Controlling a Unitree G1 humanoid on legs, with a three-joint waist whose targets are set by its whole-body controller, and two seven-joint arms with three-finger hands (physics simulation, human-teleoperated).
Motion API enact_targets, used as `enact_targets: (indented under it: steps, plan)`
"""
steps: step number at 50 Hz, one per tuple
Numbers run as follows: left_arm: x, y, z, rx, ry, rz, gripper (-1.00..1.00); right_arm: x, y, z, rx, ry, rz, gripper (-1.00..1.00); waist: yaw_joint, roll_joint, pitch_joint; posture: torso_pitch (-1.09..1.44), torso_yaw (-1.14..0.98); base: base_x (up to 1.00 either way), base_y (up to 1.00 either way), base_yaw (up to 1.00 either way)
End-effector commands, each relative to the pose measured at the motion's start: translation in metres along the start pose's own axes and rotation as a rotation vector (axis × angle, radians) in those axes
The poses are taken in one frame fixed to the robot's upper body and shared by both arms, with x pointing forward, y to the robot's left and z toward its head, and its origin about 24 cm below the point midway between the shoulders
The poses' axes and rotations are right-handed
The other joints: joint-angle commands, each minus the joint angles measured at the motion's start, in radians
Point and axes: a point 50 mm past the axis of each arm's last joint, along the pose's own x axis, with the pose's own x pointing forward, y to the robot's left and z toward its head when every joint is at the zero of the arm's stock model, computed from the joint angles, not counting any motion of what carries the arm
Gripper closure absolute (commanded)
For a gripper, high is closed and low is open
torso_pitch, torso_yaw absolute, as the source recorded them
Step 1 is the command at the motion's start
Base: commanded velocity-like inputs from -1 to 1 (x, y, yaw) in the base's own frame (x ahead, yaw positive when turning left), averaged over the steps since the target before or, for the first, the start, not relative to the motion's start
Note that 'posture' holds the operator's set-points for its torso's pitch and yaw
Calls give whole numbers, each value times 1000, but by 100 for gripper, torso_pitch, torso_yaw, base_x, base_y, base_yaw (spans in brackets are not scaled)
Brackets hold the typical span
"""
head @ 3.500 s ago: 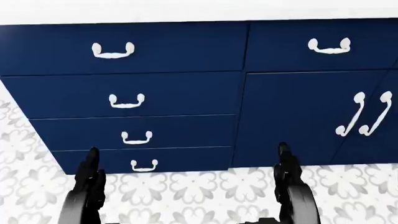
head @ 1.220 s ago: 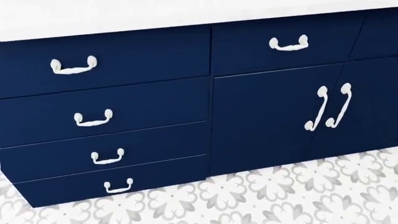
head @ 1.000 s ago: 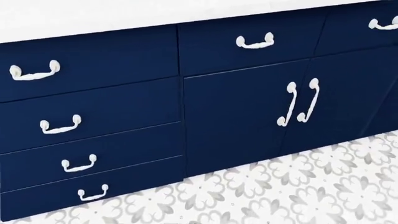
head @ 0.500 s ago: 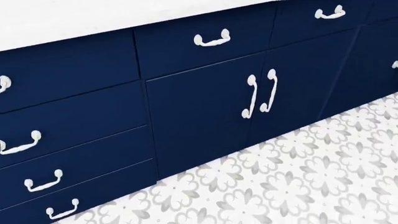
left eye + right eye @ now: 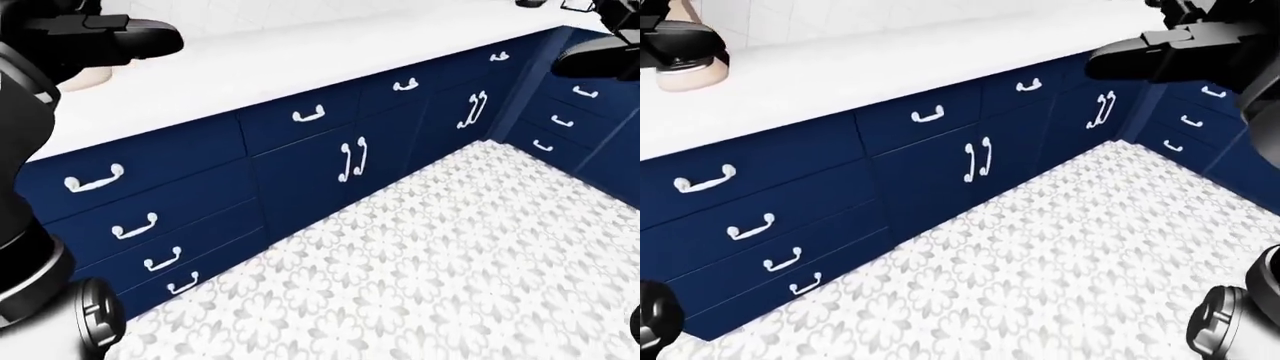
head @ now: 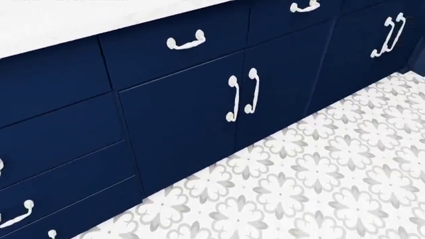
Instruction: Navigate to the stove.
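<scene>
Two dark parts of own body low at the near edge: one at left (image 5: 95, 330), one at right (image 5: 1230, 322). Not hands as far as can be told.

Nearest ground: floor (image 6: 319, 189), pale tile with grey flower pattern, running away to the right.

Beyond it, blue cabinets (image 6: 60, 124) under a white counter (image 5: 250, 67), slanting from near left to far right. Drawer stack (image 5: 150, 210) near left, four white pulls, all shut. Next right, double doors (image 6: 199, 109), paired upright handles side by side, shut. More doors and drawers further right, shut too. Contents hidden throughout.

Far right: inside corner, then a second cabinet run (image 5: 570, 112) turning toward the near right.

On the counter, far left: beige thing (image 5: 685, 75), partly behind a dark shape; kind unclear.

Left hand (image 5: 110, 37) raised at upper left, right hand (image 5: 1170, 52) raised at upper right. Seen only as flat dark shapes; cannot tell whether fingers spread or pressed together. Nothing seen held.

Stove: not clearly in view. Small dark bits (image 5: 575, 4) at the far top edge past the corner, too cut off to name. Judged to lie right and far, so nearer the right hand. Long axis not readable. Likely next: turn right, walk along the tile toward the corner, keeping clear of the cabinet fronts.
</scene>
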Motion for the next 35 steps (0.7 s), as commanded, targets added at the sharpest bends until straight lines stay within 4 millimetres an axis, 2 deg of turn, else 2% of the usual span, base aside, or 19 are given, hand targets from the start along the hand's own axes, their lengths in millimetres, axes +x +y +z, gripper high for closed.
enact_targets:
  steps: [1, 3, 4, 5, 6, 8, 10, 15, 17, 19, 20, 21, 24, 29, 31, 32, 33, 34, 35]
  plan:
    - [-2, 0, 15, -2, -80, -4, -100, -4, -5, 13, -1, -67, -31, -100, -3, 5, -18, 0, 0, 0, 0, -22]
    - [-2, 0, 16, -7, -80, -5, -100, -3, -5, 12, -1, -63, -29, -100, 2, -24, -19, 0, 0, 0, 0, -21]
    - [-2, 0, 16, -4, -80, -3, -100, -3, -5, 12, -1, -63, -30, -100, 4, -47, -21, 0, 0, 0, 0, -21]
    - [-3, 0, 17, -4, -81, -2, -100, -3, -5, 12, -2, -63, -30, -100, 5, -84, -31, 0, 0, 0, 0, -22]
    - [-4, 1, 17, -5, -81, -2, -100, -3, -5, 12, -2, -63, -31, -100, 1, -69, -25, 0, 0, 0, 0, -23]
    - [-4, 0, 17, -5, -81, -2, -100, -3, -5, 11, -1, -61, -31, -100, 4, -67, -24, 0, 0, 0, 0, -21]
    - [-3, 0, 16, -4, -80, -2, -100, -3, -5, 11, -1, -62, -30, -100, 1, -46, -26, 0, 0, 0, 0, -21]
    - [-3, 0, 15, -4, -80, -3, -100, -3, -5, 10, 0, -61, -31, -100, 4, 1, -10, 0, 0, 0, 0, -22]
    - [-2, 0, 14, -4, -78, -4, -100, -3, -6, 9, 0, -59, -32, -100, 2, 35, -10, 0, 0, 0, 0, -21]
    - [-3, 0, 14, -4, -78, -5, -100, -2, -6, 8, 1, -58, -32, -100, -2, 102, -31, 0, 0, 0, 0, -21]
    - [-3, -1, 14, -2, -78, -5, -100, -2, -5, 7, 0, -57, -32, -100, 7, 50, -16, 0, 0, 0, 0, -22]
    - [-3, -1, 13, -2, -77, -5, -100, -2, -5, 8, 0, -57, -32, -100, -1, 69, -18, 0, 0, 0, 0, -22]
    - [-2, 0, 13, -3, -77, -4, -100, -2, -6, 8, 1, -56, -32, -100, -3, 48, -30, 0, 0, 0, 0, -22]
    - [-2, -1, 13, 0, -78, -8, -100, -2, -6, 7, 2, -54, -34, -100, 0, -3, -19, 0, 0, 0, 0, -21]
    - [-2, -1, 13, 0, -78, -7, -100, -1, -7, 6, 3, -53, -36, -100, 5, -40, -21, 0, 0, 0, 0, -21]
    - [-2, -1, 13, 0, -78, -8, -100, -1, -7, 6, 4, -52, -36, -100, 7, -72, -28, 0, 0, 0, 0, -21]
    - [-2, -2, 13, 1, -78, -8, -100, -1, -7, 7, 3, -53, -36, -100, 12, -79, -36, 0, 0, 0, 0, -22]
    - [-2, -2, 13, 0, -77, -10, -100, -2, -7, 7, 4, -54, -37, -100, 1, -61, -22, 0, 0, 0, 0, -22]
    - [-2, -1, 13, 0, -77, -9, -100, -1, -7, 7, 4, -53, -37, -100, 6, -68, -21, 0, 0, 0, 0, -22]
